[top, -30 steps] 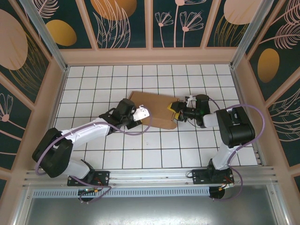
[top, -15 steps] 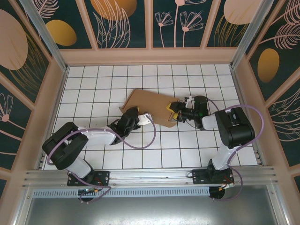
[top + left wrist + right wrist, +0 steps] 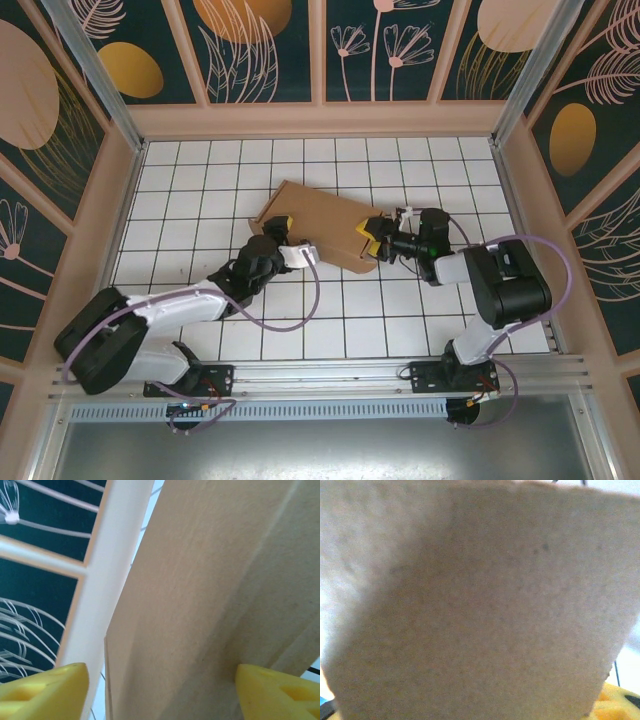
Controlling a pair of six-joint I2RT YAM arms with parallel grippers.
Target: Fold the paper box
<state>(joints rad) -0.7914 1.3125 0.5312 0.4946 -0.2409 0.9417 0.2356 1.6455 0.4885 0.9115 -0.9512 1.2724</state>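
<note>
Entry: paper box (image 3: 325, 225), centre of tiled table (image 3: 200, 170).
Top view: left gripper (image 3: 280, 228) at its left edge, right gripper (image 3: 370, 240) at its right edge. Left wrist: yellow fingertips (image 3: 42, 690) spread, box panel (image 3: 200, 605) between. Right wrist: box panel (image 3: 480, 605) close up; clamped or loose, cannot tell.

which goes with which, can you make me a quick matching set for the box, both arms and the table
Things:
1. paper box
2. left arm
3. right arm
4. table

Descriptions:
a. white tiles with dark grid lines
b. reaches the box's right end
c. plain brown cardboard
d. reaches the box's left end

Pairs: 1-c, 2-d, 3-b, 4-a
</note>
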